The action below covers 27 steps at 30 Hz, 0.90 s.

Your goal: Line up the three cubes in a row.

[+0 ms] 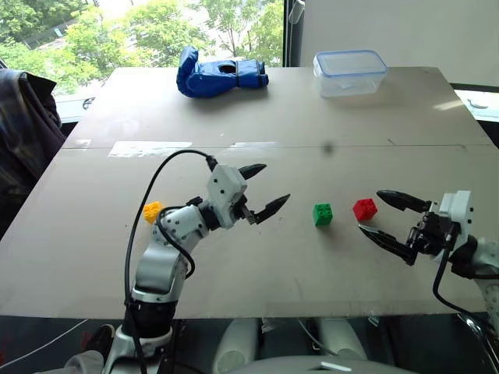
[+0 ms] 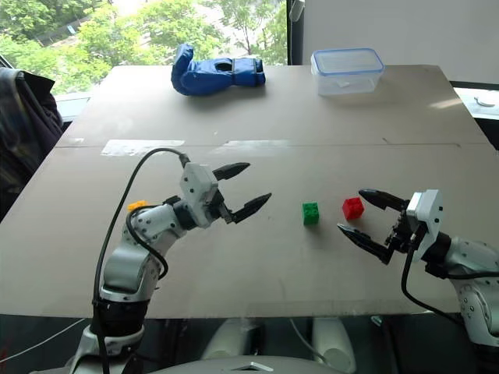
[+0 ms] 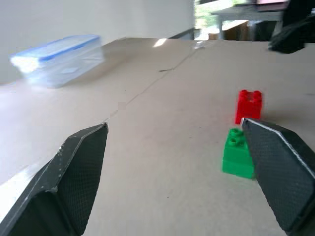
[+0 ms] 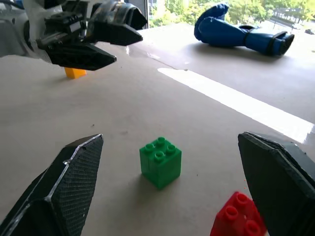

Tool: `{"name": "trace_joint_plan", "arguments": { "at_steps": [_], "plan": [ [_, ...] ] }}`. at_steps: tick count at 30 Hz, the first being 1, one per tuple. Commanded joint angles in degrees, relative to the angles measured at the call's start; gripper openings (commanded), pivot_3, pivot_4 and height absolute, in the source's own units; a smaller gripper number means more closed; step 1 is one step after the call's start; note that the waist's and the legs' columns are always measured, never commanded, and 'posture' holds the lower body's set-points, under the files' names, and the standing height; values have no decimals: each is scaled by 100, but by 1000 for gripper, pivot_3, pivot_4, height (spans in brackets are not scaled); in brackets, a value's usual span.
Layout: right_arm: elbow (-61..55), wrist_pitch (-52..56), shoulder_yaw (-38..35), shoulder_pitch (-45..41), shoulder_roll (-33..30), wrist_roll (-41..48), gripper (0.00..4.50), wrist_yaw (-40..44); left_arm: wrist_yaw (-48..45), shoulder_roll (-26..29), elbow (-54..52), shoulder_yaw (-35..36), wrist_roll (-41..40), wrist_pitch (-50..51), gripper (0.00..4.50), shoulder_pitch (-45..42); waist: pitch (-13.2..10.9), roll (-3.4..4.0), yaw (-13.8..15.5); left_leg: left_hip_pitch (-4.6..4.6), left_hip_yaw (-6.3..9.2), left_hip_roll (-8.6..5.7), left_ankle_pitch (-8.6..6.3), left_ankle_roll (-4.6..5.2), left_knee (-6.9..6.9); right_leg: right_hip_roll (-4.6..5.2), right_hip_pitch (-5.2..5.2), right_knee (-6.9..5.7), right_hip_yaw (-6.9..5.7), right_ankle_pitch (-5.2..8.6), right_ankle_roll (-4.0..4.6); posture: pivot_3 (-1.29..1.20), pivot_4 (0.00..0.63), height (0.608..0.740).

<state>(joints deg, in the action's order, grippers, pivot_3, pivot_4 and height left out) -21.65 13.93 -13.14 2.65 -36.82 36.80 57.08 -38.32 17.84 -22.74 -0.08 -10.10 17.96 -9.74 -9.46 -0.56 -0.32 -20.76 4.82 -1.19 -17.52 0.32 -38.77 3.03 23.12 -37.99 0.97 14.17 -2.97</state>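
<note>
Left eye view showed the left gripper (image 1: 262,189) spread wide and empty above the table (image 1: 257,265), pointing toward the green cube (image 1: 323,214), with the yellow cube (image 1: 152,211) behind its arm. The right gripper (image 1: 377,213) also stood released, holding nothing, its fingertips just beside the red cube (image 1: 364,209). The green and red cubes sat near each other, apart; the yellow lay well away.

A test room: bare board table (image 1: 257,117) beside a big window (image 1: 156,31) facing trees.
</note>
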Motion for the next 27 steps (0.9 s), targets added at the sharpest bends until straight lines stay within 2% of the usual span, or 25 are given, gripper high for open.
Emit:
{"name": "trace_joint_plan", "arguments": {
  "at_steps": [1, 5, 8, 12, 14, 18, 27],
  "plan": [
    [-148, 259, 251, -355, -77, 162, 4500, 80, 1372, -137, -863, 473, 554, 917, 4449, 216, 0, 0, 28, -1, 3, -1, 0, 0, 0, -1, 0, 0, -3, 0, 0, 0, 150, 740],
    [207, 265, 644, -913, -14, 36, 4500, 293, 1939, -239, -1521, 1134, 449, 1288, 4449, 671, -1, -3, 5, 0, -6, -5, 0, 0, 0, 0, 0, 2, -10, 0, 0, 0, 150, 740],
    [497, 184, 796, -1171, 13, -28, 4500, 482, 2343, -440, -2101, 1334, 482, 1405, 4449, 1013, -3, -6, 10, -2, -5, -5, 3, -6, 0, 2, 1, 6, -11, 0, 0, 0, 150, 740],
    [755, 124, 940, -1451, 76, -83, 4500, 648, 2972, -1099, -2577, 1410, 449, 1668, 4449, 1673, -2, -6, 40, -3, -5, -6, 4, -8, 0, 7, 0, 7, -9, 0, 1, 0, 150, 740],
    [824, 106, 983, -1541, 97, -92, 4500, 705, 3096, -1272, -2565, 1343, 503, 1578, 4449, 2002, -3, -7, 38, -1, -12, -6, 2, -5, 0, 8, 0, 8, -4, 0, 0, 0, 150, 740],
    [863, 116, 1013, -1610, 131, -103, 4500, 761, 3136, -1251, -2226, 1365, 617, 1187, 4449, 2499, -2, -6, 61, -1, -3, -4, -2, 2, 1, 3, 0, 5, -7, 0, 3, 0, 150, 740],
    [737, 143, 984, -1543, 123, -121, 4500, 770, 2973, -862, -1152, 1897, 376, 667, 4449, 2424, -2, -6, 96, -2, -9, -5, -3, 3, 1, 4, 0, 8, -11, 1, 3, 0, 150, 740]
  ]
}}
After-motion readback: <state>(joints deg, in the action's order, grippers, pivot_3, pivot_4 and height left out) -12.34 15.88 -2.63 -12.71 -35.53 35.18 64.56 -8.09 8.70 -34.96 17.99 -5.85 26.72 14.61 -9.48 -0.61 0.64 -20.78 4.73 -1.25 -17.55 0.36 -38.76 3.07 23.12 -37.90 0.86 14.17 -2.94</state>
